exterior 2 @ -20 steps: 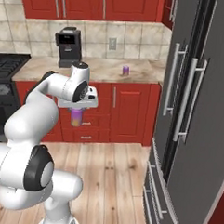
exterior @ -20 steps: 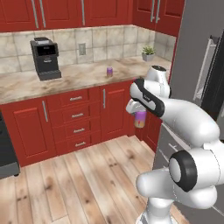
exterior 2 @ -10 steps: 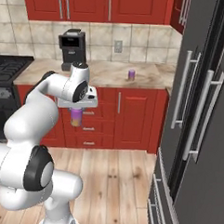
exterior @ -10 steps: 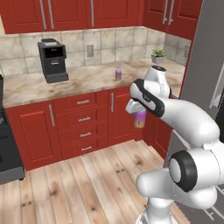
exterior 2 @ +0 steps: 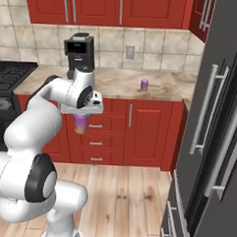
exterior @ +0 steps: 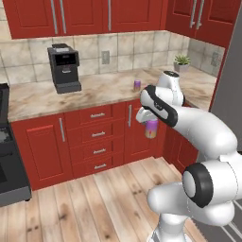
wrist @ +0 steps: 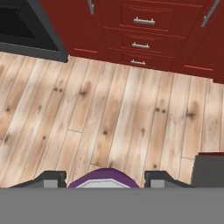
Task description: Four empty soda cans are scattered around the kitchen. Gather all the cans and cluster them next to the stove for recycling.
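Base has driven on since a second ago: whole scene shifts right in both base views, the coffee machine (exterior: pixel 64 67) and the stove (exterior 2: pixel 9 78) edge come further into frame. Arm pose relative to the base stays the same, can still carried.

Gripper (exterior: pixel 150 124) points down, closed on a purple soda can (exterior: pixel 151 128). Held can hangs upright below the hand, out in front of the red drawer stack (exterior: pixel 98 137), over the wood floor (wrist: pixel 113 122). Right base view shows the same: gripper (exterior 2: pixel 81 119) clamped on the can (exterior 2: pixel 81 123), purple body with an orange-ish bottom. Hand view shows the can's purple rim (wrist: pixel 104 178) between the two fingertips (wrist: pixel 51 177), floor planks beyond.

Second purple can (exterior: pixel 137 84) stands upright on the counter (exterior: pixel 99 92), well right of the coffee machine, apart from the arm. Small potted plant (exterior: pixel 182 63) sits in the counter's far corner. Stove is at the counter's left end, well apart from both cans. Fridge (exterior 2: pixel 216 125) on the right.
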Tool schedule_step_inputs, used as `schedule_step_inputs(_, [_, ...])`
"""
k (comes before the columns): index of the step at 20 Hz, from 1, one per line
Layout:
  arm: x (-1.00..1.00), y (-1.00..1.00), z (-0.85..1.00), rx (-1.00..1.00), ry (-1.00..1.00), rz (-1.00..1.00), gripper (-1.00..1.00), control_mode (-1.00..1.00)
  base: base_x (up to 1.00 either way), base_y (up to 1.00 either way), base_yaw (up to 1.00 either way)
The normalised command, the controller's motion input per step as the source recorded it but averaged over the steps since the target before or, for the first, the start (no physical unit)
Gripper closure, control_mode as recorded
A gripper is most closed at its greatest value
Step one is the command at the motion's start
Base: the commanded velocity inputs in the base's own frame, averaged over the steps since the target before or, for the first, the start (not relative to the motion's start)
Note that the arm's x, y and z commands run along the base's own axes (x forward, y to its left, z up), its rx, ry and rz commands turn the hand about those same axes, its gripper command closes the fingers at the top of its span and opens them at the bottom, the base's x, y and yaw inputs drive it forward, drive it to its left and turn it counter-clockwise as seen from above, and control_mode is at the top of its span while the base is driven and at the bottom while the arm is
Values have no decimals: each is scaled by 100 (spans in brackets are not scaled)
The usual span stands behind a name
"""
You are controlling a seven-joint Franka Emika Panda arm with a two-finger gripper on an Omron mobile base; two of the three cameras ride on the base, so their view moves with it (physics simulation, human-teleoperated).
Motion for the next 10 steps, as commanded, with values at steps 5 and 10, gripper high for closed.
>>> schedule_step_inputs(5, [0, 0, 0, 0, 0, 0, 100, 100, 50, 1, 7])
schedule_step_inputs(10, [0, 0, 0, 0, 0, 0, 100, 100, 49, 1, 7])
